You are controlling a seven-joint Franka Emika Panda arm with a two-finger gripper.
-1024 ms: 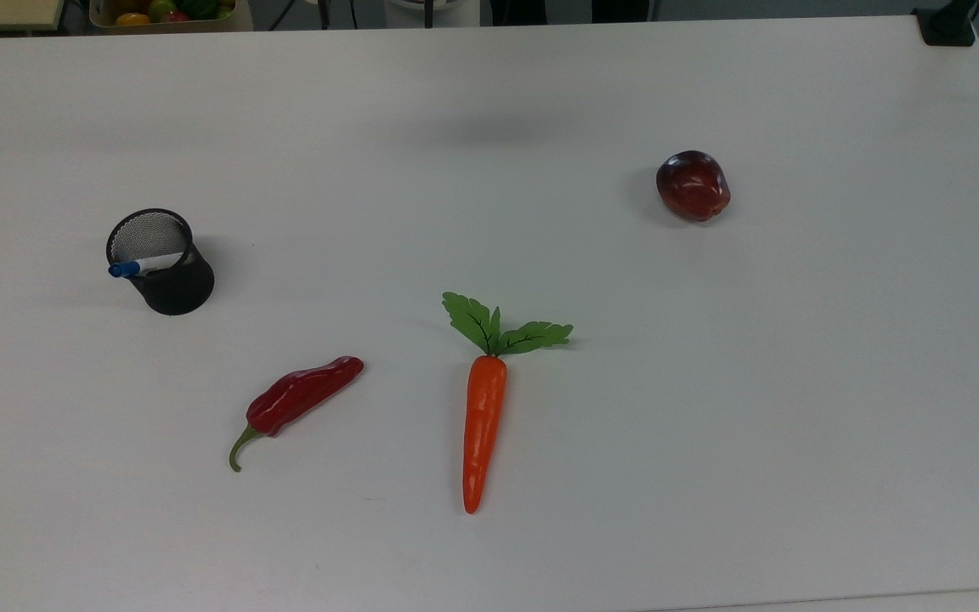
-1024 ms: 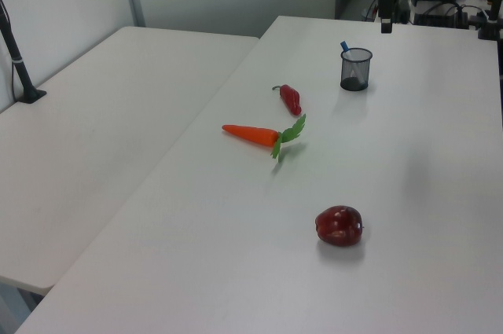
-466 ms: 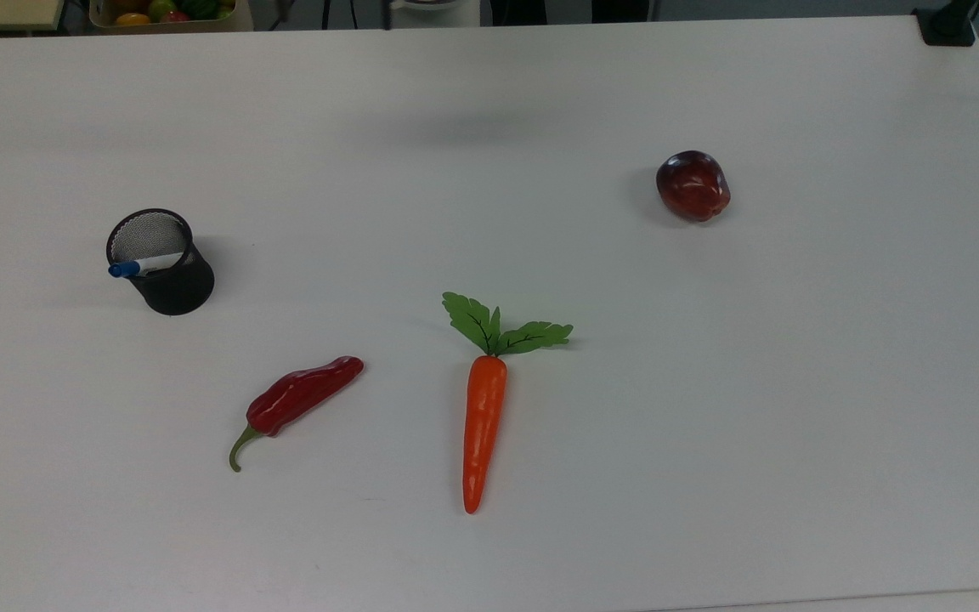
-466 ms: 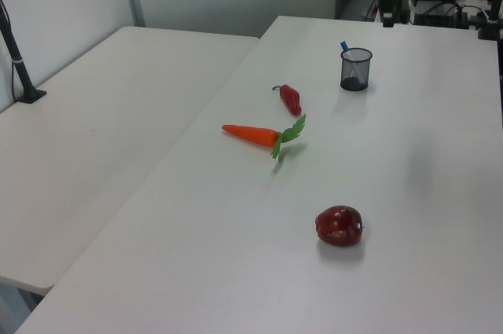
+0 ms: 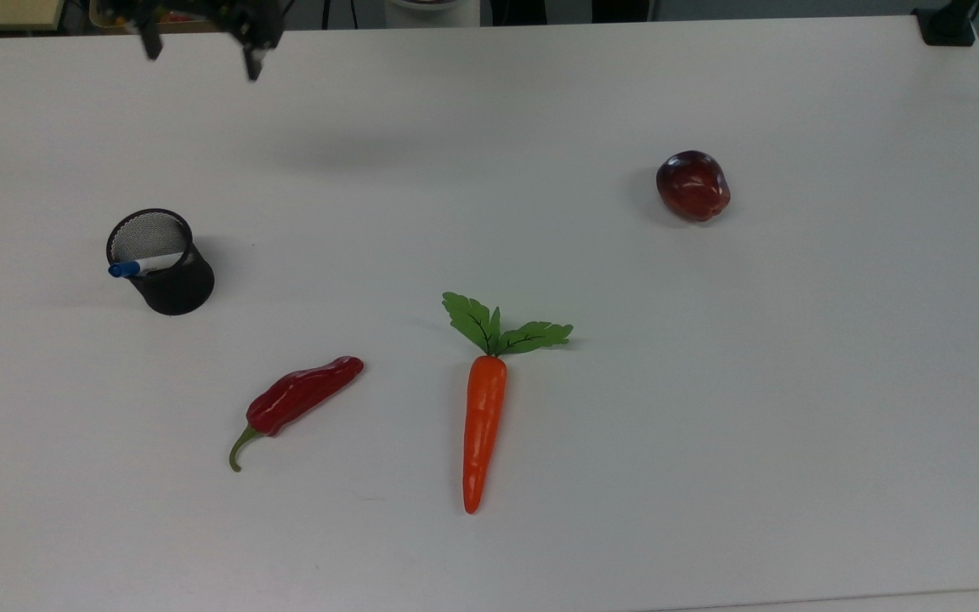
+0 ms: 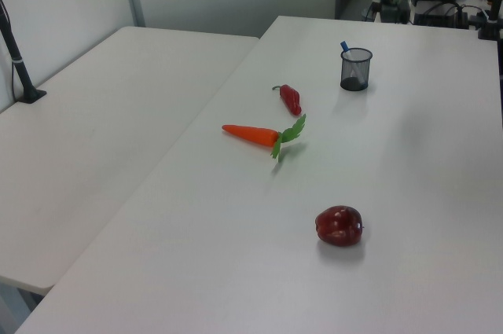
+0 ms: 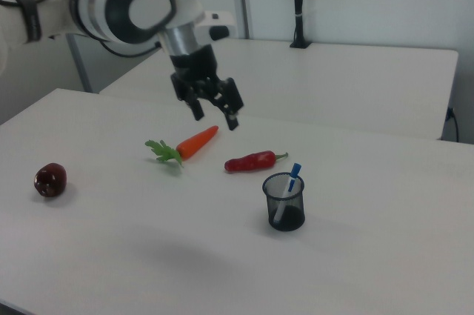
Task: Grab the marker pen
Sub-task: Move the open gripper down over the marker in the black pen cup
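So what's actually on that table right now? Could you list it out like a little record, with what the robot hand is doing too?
gripper: open, in the air, holding nothing
marker pen: leaning in the cup, blue end sticking out
black mesh cup: upright
red chili: lying flat
carrot: lying flat beside the chili
apple: apart from the rest
table: white

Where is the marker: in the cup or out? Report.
In. The marker stands slanted inside the cup, blue cap above the rim.
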